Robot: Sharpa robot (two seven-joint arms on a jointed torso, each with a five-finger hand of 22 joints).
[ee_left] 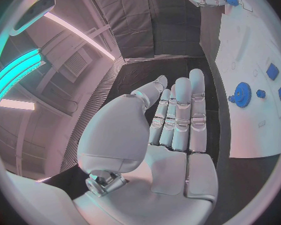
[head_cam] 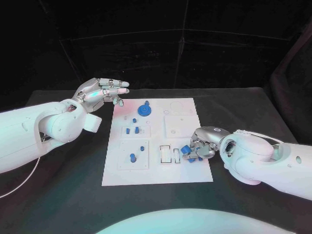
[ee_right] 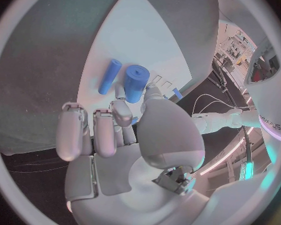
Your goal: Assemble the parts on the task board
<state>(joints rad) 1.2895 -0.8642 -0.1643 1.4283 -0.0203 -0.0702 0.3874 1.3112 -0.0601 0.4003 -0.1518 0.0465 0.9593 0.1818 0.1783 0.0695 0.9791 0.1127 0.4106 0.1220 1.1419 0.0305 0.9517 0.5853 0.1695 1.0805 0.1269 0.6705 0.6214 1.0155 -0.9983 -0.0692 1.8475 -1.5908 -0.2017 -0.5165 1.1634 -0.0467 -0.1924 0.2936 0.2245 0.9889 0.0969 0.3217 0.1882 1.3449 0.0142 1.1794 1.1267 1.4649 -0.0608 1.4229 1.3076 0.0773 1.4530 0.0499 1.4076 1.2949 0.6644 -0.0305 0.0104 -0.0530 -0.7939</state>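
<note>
Head view: the task board (head_cam: 158, 170) lies mid-table, long axis running away from the robot. The right hand (head_cam: 202, 144) sits at the board's near right edge, fingers curled down around small blue parts (head_cam: 189, 150), just beside the two empty slots (head_cam: 170, 154). Whether it actually pinches one or only touches them, I can't tell from here. The left hand (head_cam: 100, 91) hovers off the far left corner, well apart from those parts, holding nothing I can see. The blue gear (head_cam: 145, 110) and the small blue pegs (head_cam: 131, 130) stand nearer to it.

Left wrist view: left hand (ee_left: 175, 130) flat, fingers straight and together, palm bare, so it's empty. Blue gear (ee_left: 242, 94) lies on the board beyond the fingertips, not touched.

Right wrist view: right hand (ee_right: 115, 135) fingers bent toward the board. A blue cylinder (ee_right: 136, 83) stands at the fingertips and looks touched, though the grip is unclear. A thinner blue rod (ee_right: 109, 76) stands upright just beside it.

Judgement: the right hand is the nearer one, and the next move turns on getting the cylinder over to the slots just to its left.
</note>
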